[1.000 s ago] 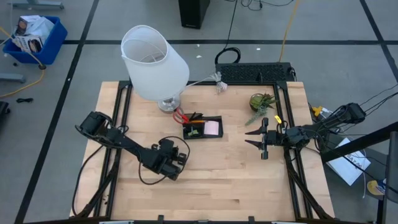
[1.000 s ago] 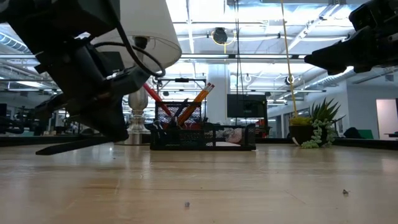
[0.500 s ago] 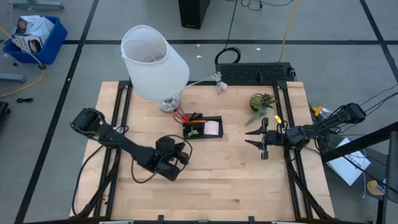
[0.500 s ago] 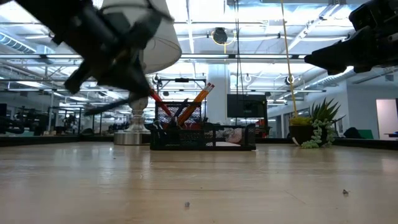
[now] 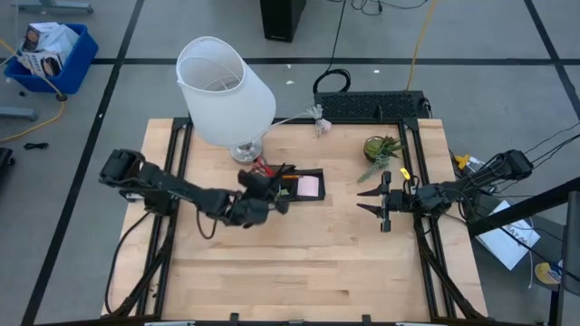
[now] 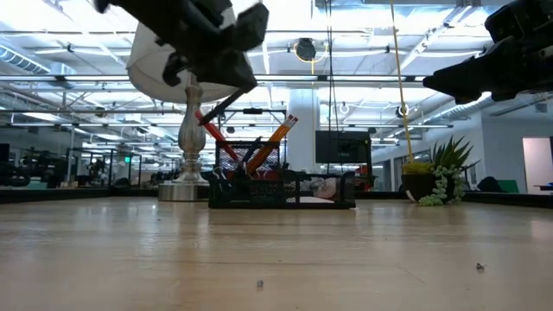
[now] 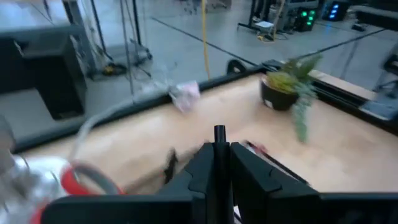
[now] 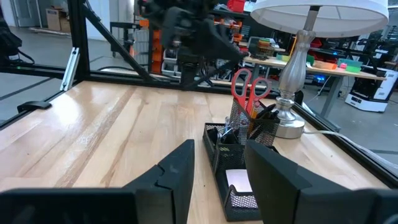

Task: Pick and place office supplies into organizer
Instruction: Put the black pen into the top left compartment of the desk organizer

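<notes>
- Wooden bench [image 5: 299,254] in an open workshop, with a white-shaded lamp [image 5: 224,91] at the back left and a small potted plant [image 5: 381,150] at the back right.
- Between them, near the lamp base, sits the black organizer [image 5: 297,186]. It already holds the red-handled scissors [image 8: 247,87], an orange pencil [image 6: 278,136] and dark pens standing in its mesh cup, and a pink sticky-note pad [image 5: 309,186] lying in the tray.
- Left end effector [image 5: 272,195] hangs just beside the organizer's cup end, above the bench. Its fingers are closed on a thin black pen [image 7: 219,149] that sticks out between them in the wrist view.
- Right end effector [image 5: 370,199] waits over the right part of the bench, well apart from the organizer, with its fingers spread and nothing between them.
- Judging by the overhead view, no loose supplies remain on the bench apart from tiny specks near the front edge in the low view, so the task looks nearly finished.
- What appears left is lowering this pen into the cup and letting go; the upright scissors and pencil crowd the opening, so the tip could catch on them.
</notes>
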Motion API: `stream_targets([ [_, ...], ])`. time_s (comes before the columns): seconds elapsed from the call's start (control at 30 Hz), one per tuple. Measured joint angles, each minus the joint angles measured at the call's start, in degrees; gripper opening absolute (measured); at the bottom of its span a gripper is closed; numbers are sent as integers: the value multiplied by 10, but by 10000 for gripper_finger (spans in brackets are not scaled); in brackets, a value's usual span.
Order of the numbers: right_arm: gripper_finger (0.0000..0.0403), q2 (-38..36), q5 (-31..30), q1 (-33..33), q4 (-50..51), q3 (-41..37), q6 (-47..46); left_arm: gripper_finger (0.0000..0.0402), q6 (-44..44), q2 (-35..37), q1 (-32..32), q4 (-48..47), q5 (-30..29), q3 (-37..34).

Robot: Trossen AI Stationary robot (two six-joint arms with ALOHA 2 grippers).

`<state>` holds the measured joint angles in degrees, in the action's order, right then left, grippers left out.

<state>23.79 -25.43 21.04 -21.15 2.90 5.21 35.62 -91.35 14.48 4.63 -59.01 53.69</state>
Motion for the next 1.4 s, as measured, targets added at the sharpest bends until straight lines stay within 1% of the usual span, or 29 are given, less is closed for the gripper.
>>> stream_targets([
  [0.17, 137, 0, 0, 0, 0, 0, 0, 23, -126, 0, -44, 89, -5, 0],
  [0.27, 137, 0, 0, 0, 0, 0, 0, 22, -192, 0, -69, 134, 7, 0],
  [0.33, 137, 0, 0, 0, 0, 0, 0, 29, -227, 0, -88, 165, 11, 0],
  [0.43, 137, 0, 0, 0, 0, 0, 0, 49, -259, 0, -116, 198, 47, 0],
  [0.57, 137, 0, 0, 0, 0, 0, 0, 57, -269, -1, -146, 209, 98, 0],
  [0.7, 137, 0, 0, 0, 0, 0, 0, 36, -271, -5, -174, 224, 165, 0],
  [0.77, 137, 0, 0, 0, 0, 0, 0, 26, -277, -5, -182, 224, 185, 0],
  [0.87, 137, 0, 0, 0, 0, 0, 0, 27, -283, -5, -187, 204, 189, 0],
  [0.97, 137, 0, 0, 0, 0, 0, 0, 48, -268, -5, -192, 190, 206, 0],
  [1.1, 137, 0, 0, 0, 0, 0, 0, 71, -280, -20, -192, 190, 237, 0],
  [1.4, 137, 0, 0, 0, 0, 0, 0, 75, -263, -71, -190, 194, 244, 0],
])
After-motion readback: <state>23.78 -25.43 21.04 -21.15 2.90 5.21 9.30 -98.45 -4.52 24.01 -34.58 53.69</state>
